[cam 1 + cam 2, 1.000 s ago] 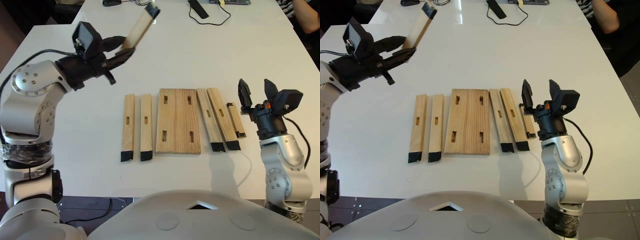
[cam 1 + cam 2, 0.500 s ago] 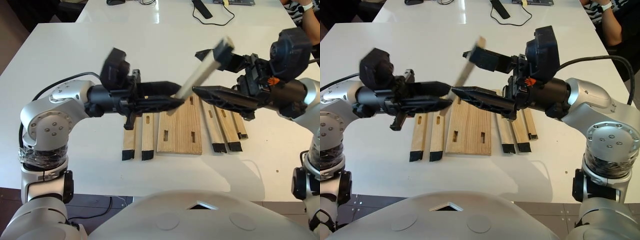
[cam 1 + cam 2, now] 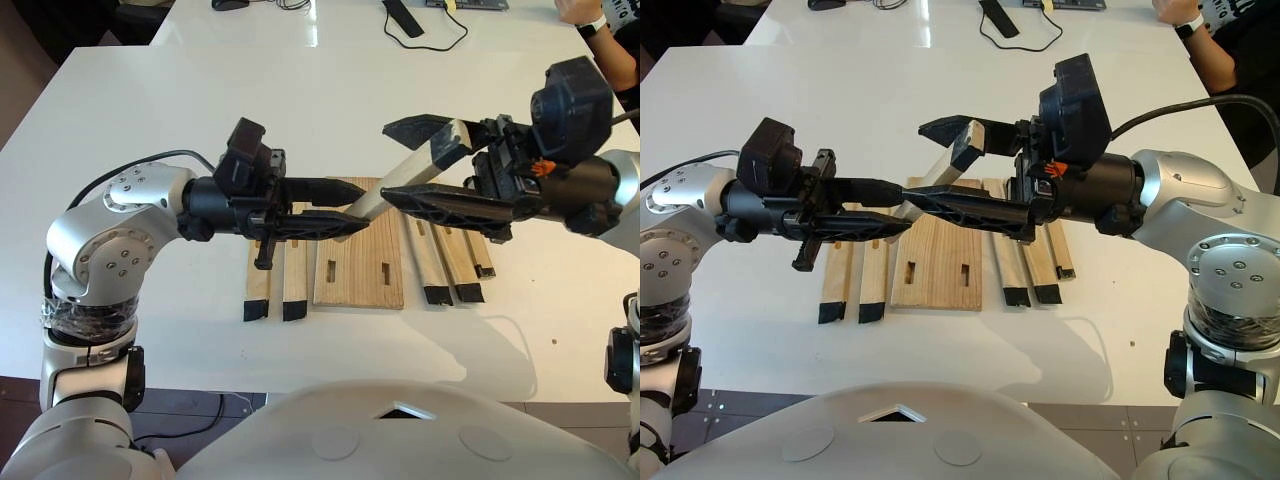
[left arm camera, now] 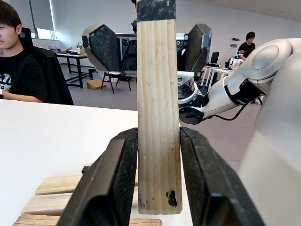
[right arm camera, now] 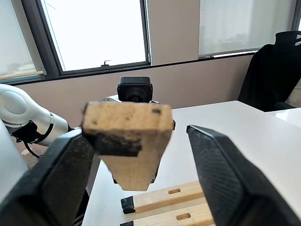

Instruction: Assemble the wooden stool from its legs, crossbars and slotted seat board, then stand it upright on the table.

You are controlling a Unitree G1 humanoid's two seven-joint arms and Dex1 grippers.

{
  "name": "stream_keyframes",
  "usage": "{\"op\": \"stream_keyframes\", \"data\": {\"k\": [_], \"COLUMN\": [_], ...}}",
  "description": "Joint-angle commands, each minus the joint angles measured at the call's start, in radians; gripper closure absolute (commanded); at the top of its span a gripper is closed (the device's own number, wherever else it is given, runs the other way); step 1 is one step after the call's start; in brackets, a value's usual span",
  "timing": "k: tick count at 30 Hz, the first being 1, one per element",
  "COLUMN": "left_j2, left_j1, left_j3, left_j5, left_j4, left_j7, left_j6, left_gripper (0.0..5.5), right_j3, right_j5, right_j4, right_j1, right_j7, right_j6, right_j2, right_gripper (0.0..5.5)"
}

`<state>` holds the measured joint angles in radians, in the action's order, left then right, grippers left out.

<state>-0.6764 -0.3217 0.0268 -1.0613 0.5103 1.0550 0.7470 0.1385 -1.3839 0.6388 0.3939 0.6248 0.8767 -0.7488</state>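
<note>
A wooden bar [image 3: 405, 172] with a black-capped end hangs tilted above the slotted seat board [image 3: 358, 262]. My left gripper [image 3: 360, 205] is shut on the bar's lower end; its fingers [image 4: 117, 188] clamp both faces of the bar [image 4: 157, 117]. My right gripper [image 3: 392, 162] stands open around the capped upper end [image 5: 127, 141], one finger [image 5: 61, 188] close against it and the other apart from it. On the table two legs [image 3: 275, 258] lie left of the board. Right of it lie two more legs [image 3: 432, 245] and a short crossbar [image 3: 470, 243].
The white table [image 3: 150, 120] has open room to the left and far side. A black cable and a dark flat object [image 3: 410, 22] lie near the far edge. A person's arm [image 3: 600, 15] shows at the far right corner.
My left arm swung the bar from the far left over the board. My right arm rose from the table's right side and brought its open fingers around the capped end.
</note>
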Motion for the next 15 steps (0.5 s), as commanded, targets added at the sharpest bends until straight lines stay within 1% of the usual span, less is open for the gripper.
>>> {"op": "stream_keyframes", "data": {"k": [1, 10, 12, 15], "left_j2": [0.003, -0.011, -0.023, -0.032], "left_j1": [0.003, 0.003, 0.007, 0.013], "left_j3": [-0.02, -0.03, -0.032, -0.034], "left_j5": [0.019, 0.04, 0.046, 0.066], "left_j4": [0.015, 0.016, 0.018, 0.012], "left_j7": [-0.023, -0.011, 0.003, 0.005], "left_j6": [0.007, 0.007, 0.007, 0.005], "left_gripper": [4.2, 4.2, 4.2, 4.2], "right_j3": [0.006, -0.005, -0.001, 0.003], "right_j5": [-0.007, 0.019, 0.04, 0.079], "right_j4": [0.02, 0.055, 0.058, 0.061], "right_j1": [-0.027, -0.051, -0.064, -0.084], "right_j7": [0.027, 0.077, 0.09, 0.118], "right_j6": [0.009, 0.001, -0.004, -0.01], "right_j2": [-0.034, -0.069, -0.082, -0.107], "right_gripper": [2.68, 4.06, 4.2, 4.2]}}
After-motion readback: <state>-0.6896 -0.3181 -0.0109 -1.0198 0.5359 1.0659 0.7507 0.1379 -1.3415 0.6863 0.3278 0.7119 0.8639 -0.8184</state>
